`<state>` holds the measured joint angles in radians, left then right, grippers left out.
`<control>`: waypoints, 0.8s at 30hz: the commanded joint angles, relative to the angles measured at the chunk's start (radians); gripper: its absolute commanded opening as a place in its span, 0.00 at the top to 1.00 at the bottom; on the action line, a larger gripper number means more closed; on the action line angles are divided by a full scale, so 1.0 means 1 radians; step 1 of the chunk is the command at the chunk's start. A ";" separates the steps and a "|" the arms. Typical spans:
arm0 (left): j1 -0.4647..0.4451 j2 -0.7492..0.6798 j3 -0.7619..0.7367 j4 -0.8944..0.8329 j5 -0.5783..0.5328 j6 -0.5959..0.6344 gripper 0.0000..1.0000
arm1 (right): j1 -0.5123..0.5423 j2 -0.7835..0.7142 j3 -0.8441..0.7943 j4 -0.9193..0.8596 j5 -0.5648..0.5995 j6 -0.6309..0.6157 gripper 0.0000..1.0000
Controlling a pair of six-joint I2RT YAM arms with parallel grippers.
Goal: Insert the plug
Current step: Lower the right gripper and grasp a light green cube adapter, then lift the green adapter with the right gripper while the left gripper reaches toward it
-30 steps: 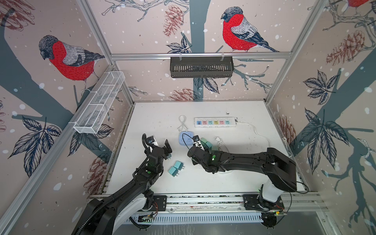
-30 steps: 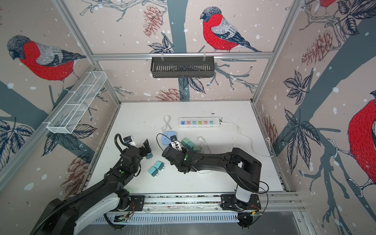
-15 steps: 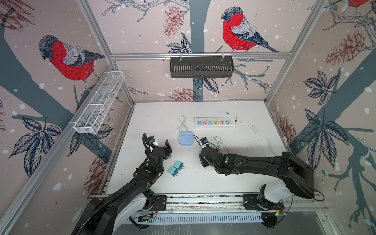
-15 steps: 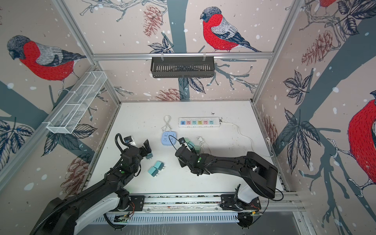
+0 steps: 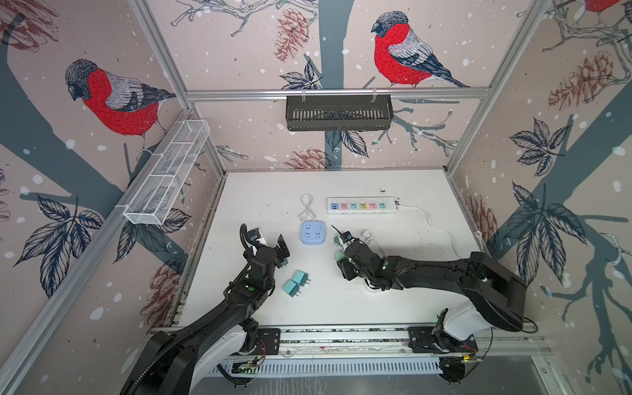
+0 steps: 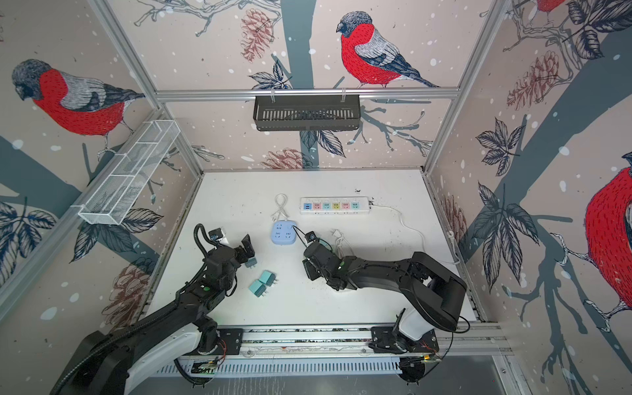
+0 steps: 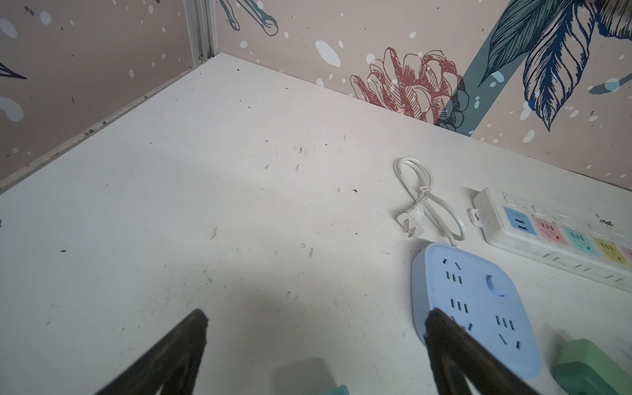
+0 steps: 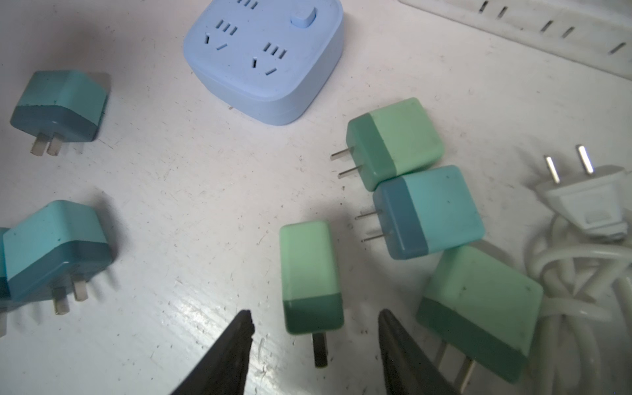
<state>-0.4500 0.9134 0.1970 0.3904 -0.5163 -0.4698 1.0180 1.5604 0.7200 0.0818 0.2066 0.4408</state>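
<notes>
Black left gripper (image 7: 316, 316): at the left of both top views, fingers spread to their widest with nothing between them. Bare white table (image 7: 205, 205) lies beneath. A dark teal plug (image 5: 284, 262) lies just beside it.

Two teal plugs (image 5: 299, 277): side by side on the table between the arms, prongs pointing right in both top views.

Pale blue socket cube (image 5: 313, 233): flat, sockets upward, behind the teal plugs. Its white cable (image 5: 306, 207) is looped behind it.

Two-tone green plug (image 8: 311, 270), the task item: lies on the table just ahead of the right gripper (image 8: 316, 318), in no socket. Its long axis runs parallel to the fingers. The dark end and the one visible prong point back toward the wrist, and the pale end points out toward the socket cube.

Right gripper: fingers parted, with a gap on each side of the green plug, gripping nothing.

Views: only the right wrist view shows the green plug whole, with three more loose plugs (image 8: 427, 212) and a white corded plug (image 8: 581, 195) close beside it. In both top views the right arm covers nearly all of that group. The left wrist view shows the socket cube's face but not the green plug's prongs.

Pastel power strip (image 5: 361, 205): at the back right, long axis running left to right, cord leaving its right end.
</notes>
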 commanded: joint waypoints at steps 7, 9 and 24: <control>0.000 0.003 0.009 0.018 0.002 -0.001 0.02 | -0.011 0.083 0.033 0.054 -0.047 -0.043 0.52; 0.001 0.003 0.008 0.018 0.002 -0.001 0.01 | -0.012 0.096 0.040 0.055 -0.049 -0.045 0.55; 0.001 0.004 0.007 0.020 0.009 0.000 0.01 | -0.014 0.116 0.035 0.084 -0.067 -0.051 0.74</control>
<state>-0.4500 0.9165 0.1989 0.3904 -0.5144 -0.4694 1.0046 1.6718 0.7540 0.1432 0.1524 0.3939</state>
